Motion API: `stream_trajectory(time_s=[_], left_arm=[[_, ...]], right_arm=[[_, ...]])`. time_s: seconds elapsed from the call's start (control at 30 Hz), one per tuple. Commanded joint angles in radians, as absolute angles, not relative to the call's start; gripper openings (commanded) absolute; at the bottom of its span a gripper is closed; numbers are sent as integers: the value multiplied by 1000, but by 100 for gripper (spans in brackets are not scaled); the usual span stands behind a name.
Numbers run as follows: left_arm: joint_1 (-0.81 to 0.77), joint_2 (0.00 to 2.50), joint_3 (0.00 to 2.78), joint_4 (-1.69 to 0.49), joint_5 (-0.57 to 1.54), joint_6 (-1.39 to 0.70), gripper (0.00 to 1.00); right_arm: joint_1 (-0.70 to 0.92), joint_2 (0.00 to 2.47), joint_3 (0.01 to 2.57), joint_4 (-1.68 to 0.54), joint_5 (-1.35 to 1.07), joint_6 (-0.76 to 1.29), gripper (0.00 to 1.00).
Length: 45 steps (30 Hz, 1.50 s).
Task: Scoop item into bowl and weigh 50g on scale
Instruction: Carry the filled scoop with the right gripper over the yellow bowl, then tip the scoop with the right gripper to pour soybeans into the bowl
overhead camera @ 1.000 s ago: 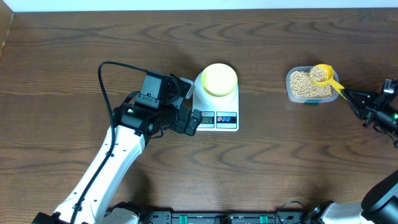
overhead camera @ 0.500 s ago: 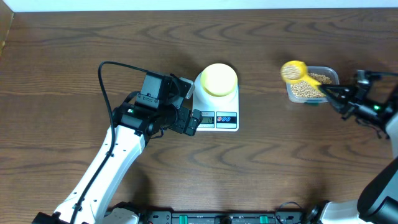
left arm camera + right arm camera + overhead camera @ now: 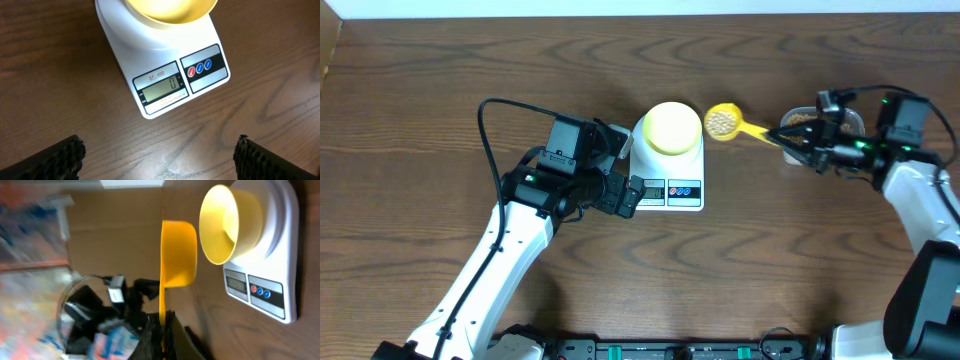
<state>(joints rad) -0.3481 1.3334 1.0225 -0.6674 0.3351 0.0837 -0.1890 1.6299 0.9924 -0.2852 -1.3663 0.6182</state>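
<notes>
Soybeans (image 3: 721, 121) in the yellow scoop (image 3: 752, 130), its handle pinched by my right fingers (image 3: 150, 341), have just swung across to hang just short of the pale-yellow bowl (image 3: 672, 128) ahead of them. My left fingers (image 3: 59, 159) are spread, with the scale (image 3: 165, 75) just ahead reading 0, so I judge the first pour is next.

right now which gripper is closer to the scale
Left. The left gripper hangs open at the scale's front-left corner, by the display; the right gripper is well off to the scale's right, clamped on the scoop handle.
</notes>
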Motion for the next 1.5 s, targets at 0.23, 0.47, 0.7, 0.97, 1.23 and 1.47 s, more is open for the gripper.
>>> stream_trajectory(time_s=[0.23, 0.47, 0.7, 0.97, 1.23, 1.47], left_arm=[[-348, 1341, 1028, -664, 339, 101, 97], [-348, 1341, 1028, -664, 339, 100, 97], [-348, 1341, 1028, -664, 339, 101, 97], [-348, 1341, 1028, -664, 339, 101, 97], [-348, 1341, 1029, -664, 339, 101, 97], [-348, 1341, 1029, -664, 339, 100, 97]], right_arm=[[-5, 1639, 994, -62, -1087, 691, 1], [88, 1638, 994, -71, -868, 538, 2], [190, 1622, 1008, -80, -770, 326, 2], [281, 1536, 1016, -185, -456, 188, 1], [316, 1475, 1016, -184, -391, 133, 1], [339, 1476, 1016, -151, -385, 21, 1]])
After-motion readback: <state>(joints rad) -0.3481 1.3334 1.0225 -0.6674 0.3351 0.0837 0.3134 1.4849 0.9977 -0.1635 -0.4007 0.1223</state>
